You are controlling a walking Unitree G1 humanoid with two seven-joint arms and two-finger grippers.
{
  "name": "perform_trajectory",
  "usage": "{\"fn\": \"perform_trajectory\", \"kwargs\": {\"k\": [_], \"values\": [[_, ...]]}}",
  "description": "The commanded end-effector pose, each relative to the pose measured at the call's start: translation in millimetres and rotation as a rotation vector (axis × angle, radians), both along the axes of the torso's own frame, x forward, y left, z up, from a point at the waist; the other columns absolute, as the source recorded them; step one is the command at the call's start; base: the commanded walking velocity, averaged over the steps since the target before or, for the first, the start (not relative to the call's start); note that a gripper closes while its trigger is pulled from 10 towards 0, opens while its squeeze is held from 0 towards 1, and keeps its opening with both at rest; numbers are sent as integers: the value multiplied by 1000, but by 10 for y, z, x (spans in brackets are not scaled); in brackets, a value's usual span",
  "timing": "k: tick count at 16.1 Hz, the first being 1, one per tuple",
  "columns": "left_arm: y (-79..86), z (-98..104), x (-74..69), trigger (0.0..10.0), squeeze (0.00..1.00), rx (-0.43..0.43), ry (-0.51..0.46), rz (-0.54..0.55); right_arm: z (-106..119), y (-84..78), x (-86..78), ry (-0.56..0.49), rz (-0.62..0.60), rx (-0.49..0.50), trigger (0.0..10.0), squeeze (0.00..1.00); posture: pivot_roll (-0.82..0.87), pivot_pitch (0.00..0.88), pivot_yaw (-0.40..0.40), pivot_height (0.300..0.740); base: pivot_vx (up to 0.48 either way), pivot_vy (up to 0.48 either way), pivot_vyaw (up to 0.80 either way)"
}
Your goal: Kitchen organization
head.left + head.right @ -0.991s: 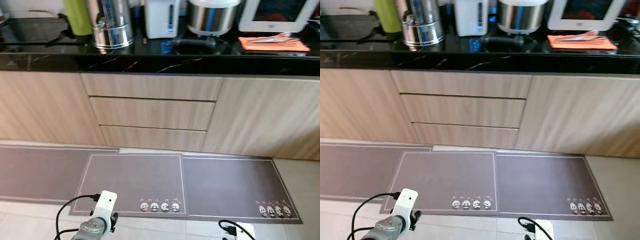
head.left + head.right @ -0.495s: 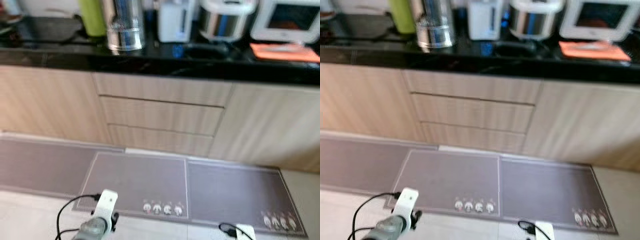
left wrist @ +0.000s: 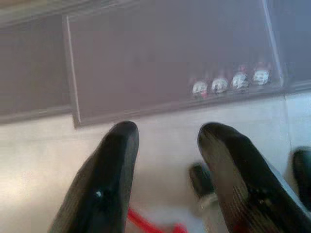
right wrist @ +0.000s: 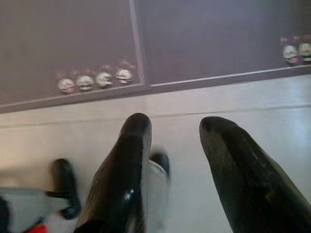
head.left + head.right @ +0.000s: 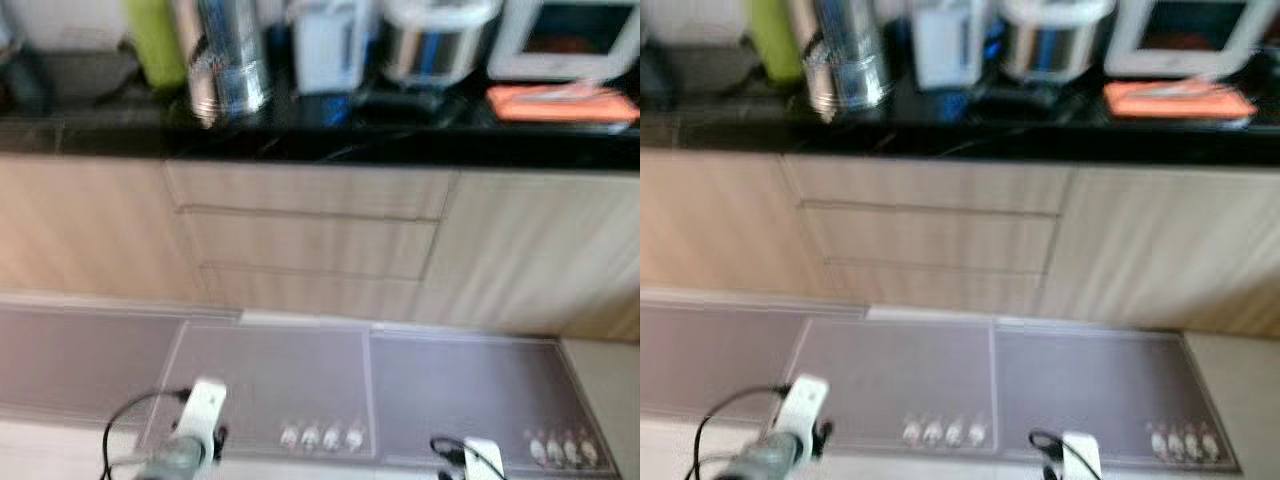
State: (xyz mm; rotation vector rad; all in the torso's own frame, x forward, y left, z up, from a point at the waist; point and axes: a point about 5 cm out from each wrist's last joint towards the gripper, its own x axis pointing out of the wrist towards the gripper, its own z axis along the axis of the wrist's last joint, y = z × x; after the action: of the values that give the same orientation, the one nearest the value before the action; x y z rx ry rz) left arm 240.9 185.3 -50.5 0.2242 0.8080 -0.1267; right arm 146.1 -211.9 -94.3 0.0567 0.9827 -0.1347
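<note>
Nothing is yet organized | left gripper and right gripper are hung over floor, fingers parted, empty | steel urn, rice cooker, orange cloth are left on black counter, well apart | approach is judged pending

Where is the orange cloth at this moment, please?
In the left eye view the orange cloth lies on the black countertop at the far right, just in front of the white appliance and right of the rice cooker.
</note>
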Motion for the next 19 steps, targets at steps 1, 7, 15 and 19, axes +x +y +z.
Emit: {"fn": "perform_trajectory", "kwargs": {"k": [1,7,15,19], "values": [[-13,-60,-80,10000,0,-4,36,3,4,-9,3,3,29,-21,10000,0,15,0,3,740,259,0,800],[-13,-59,-80,10000,0,-7,33,6,-1,5,-6,-8,-18,17,10000,0,14,0,3,740,129,0,120],[-16,-62,-84,10000,0,-8,37,6,2,-9,-4,-1,12,-8,10000,0,16,0,2,740,169,0,364],[-14,-63,-86,10000,0,-8,37,6,0,-3,-10,-8,-9,2,10000,0,14,0,2,740,296,0,0]]}}
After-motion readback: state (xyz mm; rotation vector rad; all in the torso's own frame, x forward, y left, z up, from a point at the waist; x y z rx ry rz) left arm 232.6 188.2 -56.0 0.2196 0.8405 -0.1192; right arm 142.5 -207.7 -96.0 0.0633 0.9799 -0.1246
